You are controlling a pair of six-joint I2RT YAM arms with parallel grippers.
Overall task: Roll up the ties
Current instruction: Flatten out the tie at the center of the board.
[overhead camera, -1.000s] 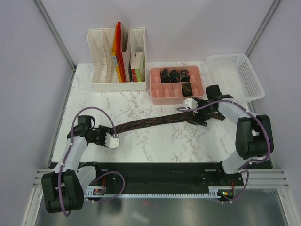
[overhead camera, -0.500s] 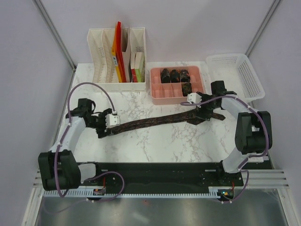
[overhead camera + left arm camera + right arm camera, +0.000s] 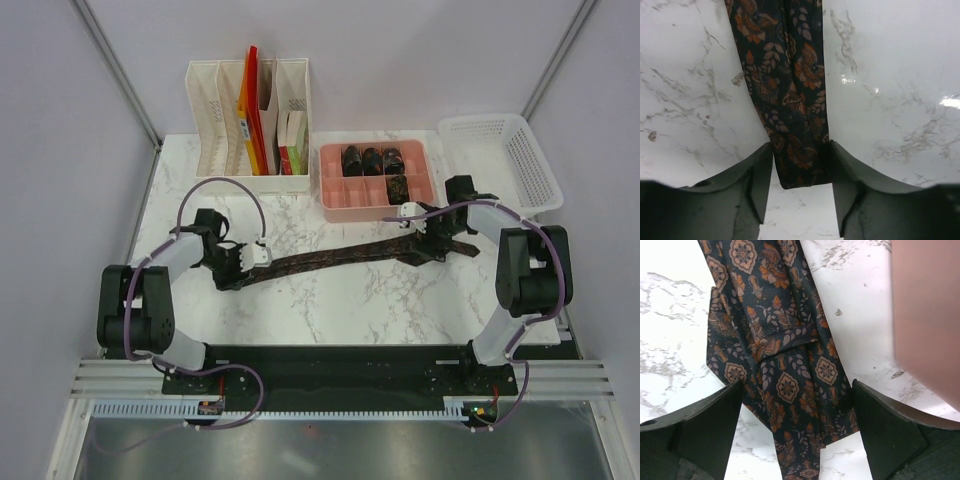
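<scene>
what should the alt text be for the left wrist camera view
The folded middle of a dark tie with an orange leaf pattern lies flat on a white marble table. The left end effector straddles it, one dark finger at each edge; whether it grips is unclear.

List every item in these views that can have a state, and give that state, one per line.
Long tie: unrolled, lying flat across the table.
Rolled ties: four, rolled, in the pink tray.
Left gripper: open, straddling the long tie's folded middle.
Right gripper: open, straddling the long tie's wide end.
White basket: empty.
File organizer: upright, holding folders.
</scene>
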